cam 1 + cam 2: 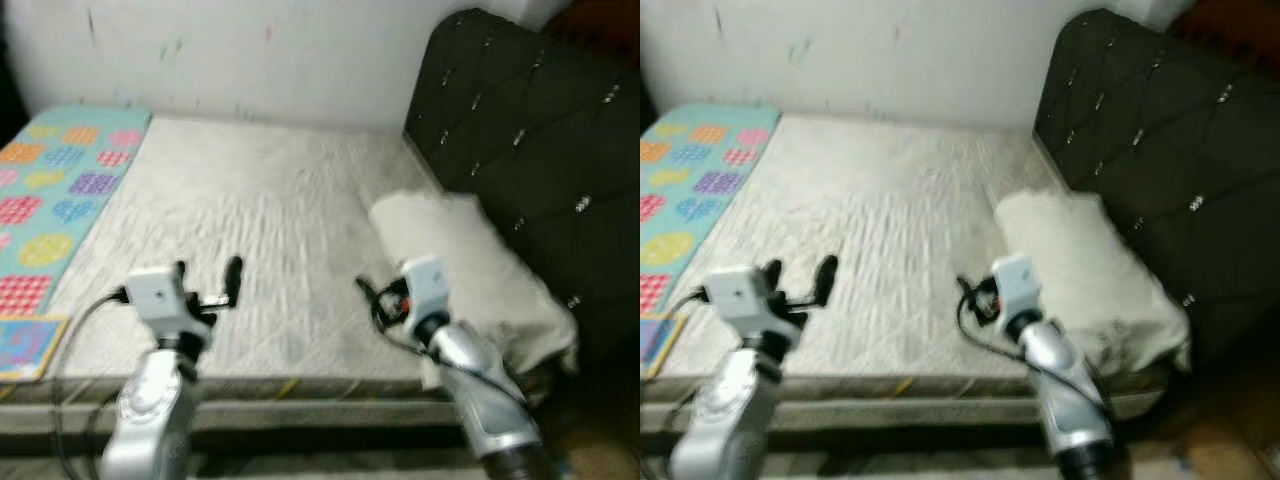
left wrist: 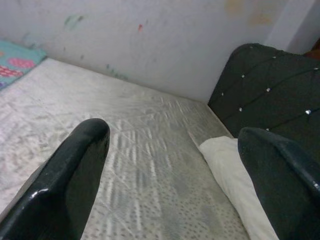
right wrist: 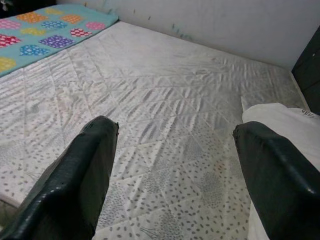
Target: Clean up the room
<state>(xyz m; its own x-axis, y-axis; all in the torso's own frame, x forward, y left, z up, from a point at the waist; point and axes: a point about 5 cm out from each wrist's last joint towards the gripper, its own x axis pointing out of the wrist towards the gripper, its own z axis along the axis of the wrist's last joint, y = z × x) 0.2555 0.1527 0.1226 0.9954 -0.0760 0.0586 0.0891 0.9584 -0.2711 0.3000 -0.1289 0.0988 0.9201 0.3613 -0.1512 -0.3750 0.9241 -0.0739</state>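
Observation:
A bare quilted grey-white mattress lies before me. On its right side rests a white pillow, against a black tufted headboard. My left gripper hovers open over the mattress's near edge, nothing between its fingers. My right gripper is also open and holds nothing, just left of the pillow's near end. In the right wrist view the pillow lies beside one finger.
A turquoise mat with coloured patches covers the mattress's left strip. A white wall with small marks runs along the far side. The bed's front edge is right below my arms. Dark floor lies at the right.

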